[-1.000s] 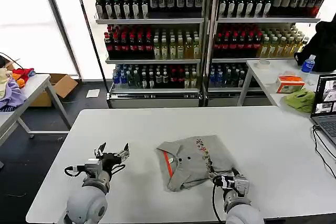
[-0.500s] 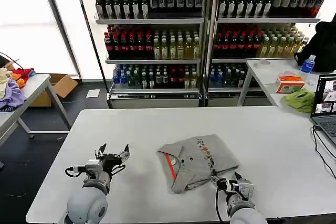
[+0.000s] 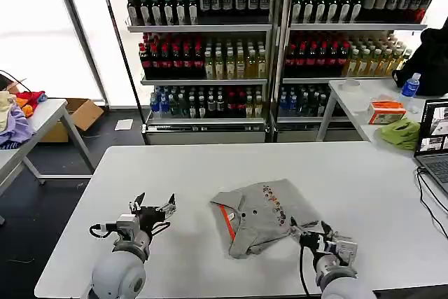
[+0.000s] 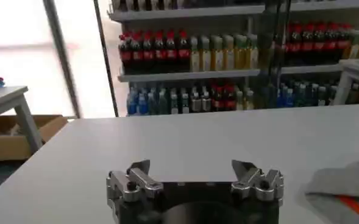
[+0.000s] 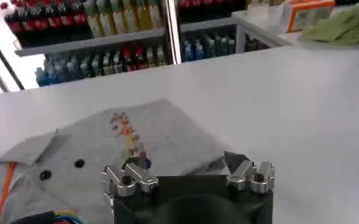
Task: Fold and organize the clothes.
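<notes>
Shirt (image 3: 262, 215) folded, collar toward robot's left

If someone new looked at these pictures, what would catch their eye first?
Probably the grey shirt, lying rumpled mid-table with its orange-red stripe and dark buttons showing. The right gripper sits open at its near right edge, the left gripper open over bare white table. Behind, shelves of bottled drinks fill the background.

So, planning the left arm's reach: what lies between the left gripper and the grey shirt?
Bare white table, in the head view, separates the open left gripper from the folded light grey cotton shirt.
</notes>
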Motion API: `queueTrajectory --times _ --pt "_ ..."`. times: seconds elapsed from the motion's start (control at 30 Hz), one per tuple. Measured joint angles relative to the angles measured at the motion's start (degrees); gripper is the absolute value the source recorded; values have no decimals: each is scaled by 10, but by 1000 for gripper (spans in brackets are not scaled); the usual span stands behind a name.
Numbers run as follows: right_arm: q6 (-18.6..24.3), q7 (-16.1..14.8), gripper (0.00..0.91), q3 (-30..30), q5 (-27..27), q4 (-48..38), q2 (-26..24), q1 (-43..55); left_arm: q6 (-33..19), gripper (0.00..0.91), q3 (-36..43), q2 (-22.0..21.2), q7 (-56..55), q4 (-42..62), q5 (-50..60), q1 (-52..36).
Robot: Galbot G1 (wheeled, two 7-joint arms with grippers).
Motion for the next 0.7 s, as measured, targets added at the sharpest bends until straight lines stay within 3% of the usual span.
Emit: queueTrajectory --times 0.43,0.7 --pt "1 -11 907 91 28 -3 -24 13 15 907 25 22 0 -88 -133 33" --pt "2 -19 907 109 30 -24 -25 22 16 907 35 26 8 -96 -173 30"
